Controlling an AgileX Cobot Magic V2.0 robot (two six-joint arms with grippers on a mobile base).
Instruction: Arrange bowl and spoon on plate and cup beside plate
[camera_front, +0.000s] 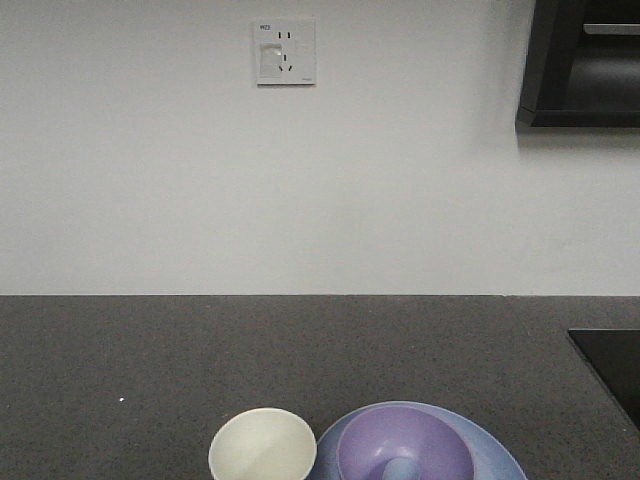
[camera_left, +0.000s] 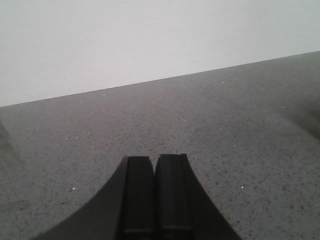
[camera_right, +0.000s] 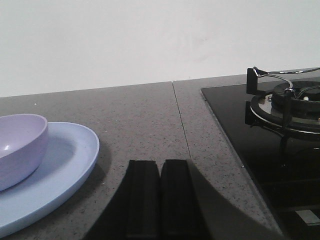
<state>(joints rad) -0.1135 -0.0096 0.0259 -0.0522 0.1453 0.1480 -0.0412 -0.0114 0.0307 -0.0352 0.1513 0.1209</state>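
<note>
Bowl (camera_front: 404, 443) sits on plate (camera_front: 497, 450), bottom centre-right of front view, w/ spoon (camera_front: 399, 468) head lying inside. Cup (camera_front: 262, 446) just left, touching or nearly. Left gripper (camera_left: 154, 195) & right gripper (camera_right: 160, 197) both closed, holding nothing. Cup prob light, crushable paper: grip sidewall gently. Bowl and plate look smooth, so maybe slippery.

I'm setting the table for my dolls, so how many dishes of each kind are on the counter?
Bowl: 1, purple, on the plate
Plate: 1, pale blue
Paper cup: 1, beside the plate
Spoon: 1, in the bowl
Total: 4
</note>
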